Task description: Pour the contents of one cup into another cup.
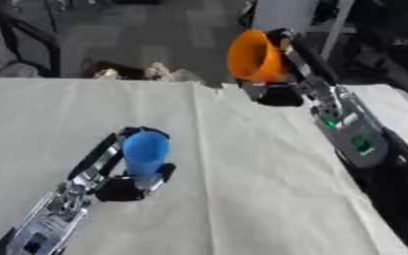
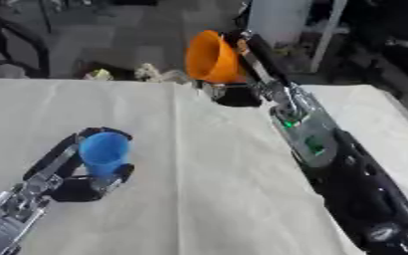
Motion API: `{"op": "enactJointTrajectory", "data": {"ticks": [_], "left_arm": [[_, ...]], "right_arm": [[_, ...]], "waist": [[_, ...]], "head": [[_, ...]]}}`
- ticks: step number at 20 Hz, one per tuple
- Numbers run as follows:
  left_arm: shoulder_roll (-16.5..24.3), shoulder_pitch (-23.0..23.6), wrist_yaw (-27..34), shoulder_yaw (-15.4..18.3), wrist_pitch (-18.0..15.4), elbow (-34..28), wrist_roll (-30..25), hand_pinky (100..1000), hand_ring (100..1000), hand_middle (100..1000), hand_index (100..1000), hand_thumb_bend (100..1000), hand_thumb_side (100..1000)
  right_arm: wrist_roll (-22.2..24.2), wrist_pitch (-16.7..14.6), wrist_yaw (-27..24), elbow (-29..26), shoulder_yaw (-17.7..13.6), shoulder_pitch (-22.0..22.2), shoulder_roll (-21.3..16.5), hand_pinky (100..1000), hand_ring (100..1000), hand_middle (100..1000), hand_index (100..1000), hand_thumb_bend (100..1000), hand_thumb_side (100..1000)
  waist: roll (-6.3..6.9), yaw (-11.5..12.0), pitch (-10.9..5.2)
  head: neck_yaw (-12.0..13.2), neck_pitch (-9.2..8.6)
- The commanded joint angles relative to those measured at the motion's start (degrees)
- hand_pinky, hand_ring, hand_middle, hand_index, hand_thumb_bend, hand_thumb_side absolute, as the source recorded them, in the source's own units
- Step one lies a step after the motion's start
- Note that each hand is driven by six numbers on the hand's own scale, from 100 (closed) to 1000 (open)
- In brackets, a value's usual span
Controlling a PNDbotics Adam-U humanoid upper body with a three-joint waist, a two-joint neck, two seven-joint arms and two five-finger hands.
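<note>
White cloth [image 1: 242,189] covers table. Left hand [image 1: 112,172] wraps blue cup [image 1: 145,152], held upright as receiver. Right hand [image 1: 281,74] grips orange cup [image 1: 253,56], raised and tipped toward it, likely to pour.

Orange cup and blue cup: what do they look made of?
Orange cup, held tilted in the right hand: apparently plastic, from its even, saturated colour and smooth matte wall. Blue cup, in the left hand: likely the same, uniform and unpatterned.
</note>
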Motion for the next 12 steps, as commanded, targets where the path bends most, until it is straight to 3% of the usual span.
{"op": "enactJointTrajectory", "data": {"ticks": [1, 12], "left_arm": [[-0.5, -1.3, -0.6, -0.9, -0.7, 0.1, -1.1, 104, 680, 273, 755, 100, 322], [-2.0, -1.4, 0.0, -2.6, -1.2, 0.5, -3.1, 104, 684, 272, 755, 100, 322]], "right_arm": [[1.5, -1.3, 2.5, 0.5, 0.5, -2.1, 0.2, 865, 606, 347, 653, 100, 143], [2.3, -6.1, 11.0, 2.9, 2.2, -2.7, 3.1, 863, 618, 357, 652, 100, 108]], "waist": [[0.16, 0.2, -0.94], [0.33, 1.3, -0.93]], "head": [[0.0, 0.17], [-0.4, 0.73]]}}
